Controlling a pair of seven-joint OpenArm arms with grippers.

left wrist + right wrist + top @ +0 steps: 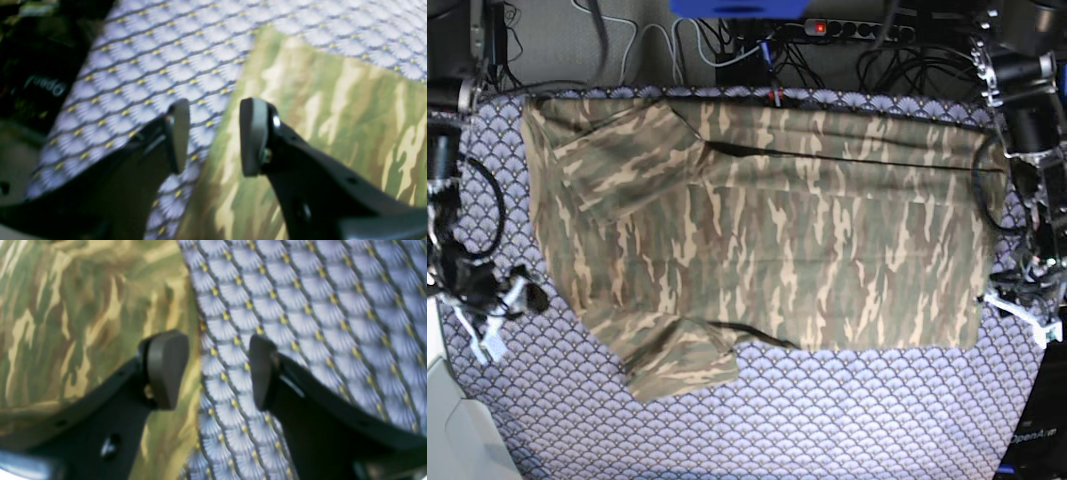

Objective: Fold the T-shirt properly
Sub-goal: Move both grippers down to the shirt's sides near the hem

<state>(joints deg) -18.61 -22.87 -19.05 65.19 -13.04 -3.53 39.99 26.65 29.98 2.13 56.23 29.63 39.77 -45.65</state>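
The T-shirt (767, 220) lies partly folded on the tablecloth (827, 420) that covers the surface, sleeves toward the base view's left and hem toward its right. The left gripper (213, 136) hovers over the shirt's edge, one finger above the shirt, the other above the cloth, jaws apart and holding nothing. The right gripper (218, 370) straddles the shirt's opposite edge, jaws wide and empty.

The T-shirt (757, 220) lies partly folded on the tablecloth (827, 420).
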